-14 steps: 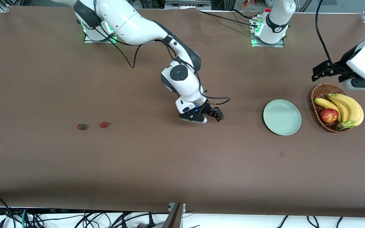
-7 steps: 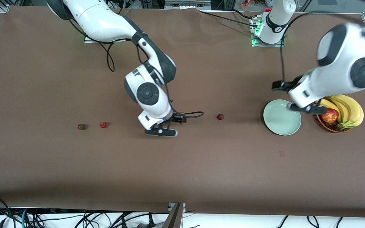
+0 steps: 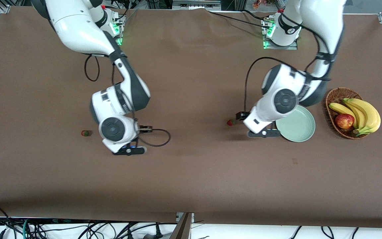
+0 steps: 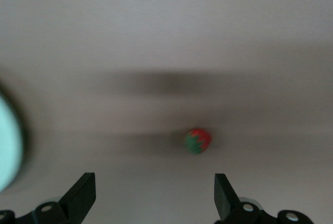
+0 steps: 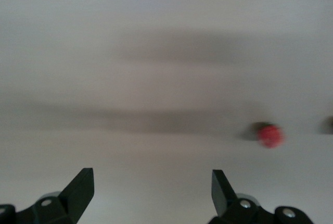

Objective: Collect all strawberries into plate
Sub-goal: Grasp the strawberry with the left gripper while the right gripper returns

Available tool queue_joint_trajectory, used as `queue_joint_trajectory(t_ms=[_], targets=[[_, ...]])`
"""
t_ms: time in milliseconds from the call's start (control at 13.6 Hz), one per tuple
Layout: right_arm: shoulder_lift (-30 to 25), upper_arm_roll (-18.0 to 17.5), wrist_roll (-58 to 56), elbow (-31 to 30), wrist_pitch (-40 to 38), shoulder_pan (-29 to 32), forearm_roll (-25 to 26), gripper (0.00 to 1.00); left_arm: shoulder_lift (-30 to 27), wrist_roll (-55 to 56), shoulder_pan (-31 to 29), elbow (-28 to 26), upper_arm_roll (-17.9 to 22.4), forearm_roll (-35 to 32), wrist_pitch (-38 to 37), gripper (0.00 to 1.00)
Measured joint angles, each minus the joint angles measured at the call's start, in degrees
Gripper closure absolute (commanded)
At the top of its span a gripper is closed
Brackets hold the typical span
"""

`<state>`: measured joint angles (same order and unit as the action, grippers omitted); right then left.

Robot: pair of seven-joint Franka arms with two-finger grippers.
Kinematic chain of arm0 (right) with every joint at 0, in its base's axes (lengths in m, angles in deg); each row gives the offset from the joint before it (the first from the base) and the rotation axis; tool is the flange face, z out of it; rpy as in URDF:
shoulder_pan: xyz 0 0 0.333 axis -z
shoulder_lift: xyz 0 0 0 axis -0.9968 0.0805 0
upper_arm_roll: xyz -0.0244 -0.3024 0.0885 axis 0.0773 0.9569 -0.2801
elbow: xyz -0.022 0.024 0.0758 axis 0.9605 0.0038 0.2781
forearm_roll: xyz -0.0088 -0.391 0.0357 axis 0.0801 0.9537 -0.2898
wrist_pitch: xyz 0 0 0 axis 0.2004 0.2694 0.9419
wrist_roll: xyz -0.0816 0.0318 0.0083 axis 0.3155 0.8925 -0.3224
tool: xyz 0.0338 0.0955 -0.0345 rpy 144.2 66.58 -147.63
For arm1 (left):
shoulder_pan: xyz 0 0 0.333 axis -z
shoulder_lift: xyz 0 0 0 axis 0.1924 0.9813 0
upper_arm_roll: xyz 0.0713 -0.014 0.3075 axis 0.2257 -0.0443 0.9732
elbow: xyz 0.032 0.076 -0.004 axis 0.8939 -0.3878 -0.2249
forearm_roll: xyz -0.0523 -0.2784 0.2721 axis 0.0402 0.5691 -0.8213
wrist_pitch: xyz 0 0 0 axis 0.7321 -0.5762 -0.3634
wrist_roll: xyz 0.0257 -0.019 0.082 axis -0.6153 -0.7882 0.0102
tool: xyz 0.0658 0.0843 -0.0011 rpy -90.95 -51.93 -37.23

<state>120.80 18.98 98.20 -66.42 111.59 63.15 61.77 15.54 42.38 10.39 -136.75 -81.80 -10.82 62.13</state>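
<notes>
Two empty, wide-open grippers, left gripper [image 4: 151, 203] over a strawberry [image 3: 230, 122] beside the plate [image 3: 297, 127], right gripper [image 5: 148, 198] near another [image 5: 270, 135]: you next descend and pinch.

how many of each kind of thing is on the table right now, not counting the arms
strawberries: 3 (one shows only in the right wrist view)
plate: 1
wicker basket: 1
bunch of bananas: 1
apple: 1
total: 7
</notes>
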Motion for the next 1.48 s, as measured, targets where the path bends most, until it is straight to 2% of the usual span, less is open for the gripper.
queue_joint_trajectory(t_ms=[369, 443, 517, 590, 664, 738, 886, 1033, 1328, 1476], targets=[[0.0, 1.3, -7.4, -6.2, 3.5, 5.8, 0.0, 0.0, 6.5, 3.2, 4.4, -6.4, 0.1, 0.0, 20.0, 0.0], [0.0, 1.4, -8.9, -7.4, 4.6, 6.7, -0.1, 0.0, 7.1, 3.2, 4.4, -7.0, 0.1, 0.0, 21.3, 0.05], [0.0, 1.4, -10.3, -8.7, 5.7, 7.4, -0.1, 0.0, 7.2, 3.2, 4.4, -7.2, 0.2, 0.0, 21.7, 0.22], [0.0, 1.4, -11.1, -10.1, 7.0, 7.8, -0.1, 0.0, 7.1, 3.2, 4.4, -7.2, 0.2, 0.0, 21.7, 0.45], [-0.1, 1.4, -11.3, -11.6, 8.6, 8.0, -0.1, 0.0, 7.1, 3.2, 4.4, -7.2, 0.2, 0.0, 21.7, 0.61], [-0.2, 1.3, -11.4, -13.2, 10.7, 7.9, -0.1, 0.0, 7.0, 3.2, 4.4, -7.2, 0.2, 0.0, 21.7, 0.72], [-0.5, 1.2, -11.4, -17.1, 15.0, 7.8, -0.1, 0.0, 7.0, 3.2, 4.4, -7.3, 0.2, 0.0, 21.7, 0.87], [-1.5, 1.1, -11.5, -20.5, 17.5, 7.8, -0.1, 0.0, 6.4, 3.2, 4.7, -7.7, 0.2, 0.0, 21.7, 0.94], [-3.9, 1.1, -13.7, -22.7, 17.6, 7.9, -0.1, 0.01, 4.2, 3.2, 4.9, -8.3, 0.7, 0.0, 18.6, 0.94], [-4.8, 1.2, -14.4, -23.8, 17.6, 8.2, -0.1, 0.3, 0.9, 2.0, 3.1, -7.5, 1.7, 0.0, 12.3, 0.92]])
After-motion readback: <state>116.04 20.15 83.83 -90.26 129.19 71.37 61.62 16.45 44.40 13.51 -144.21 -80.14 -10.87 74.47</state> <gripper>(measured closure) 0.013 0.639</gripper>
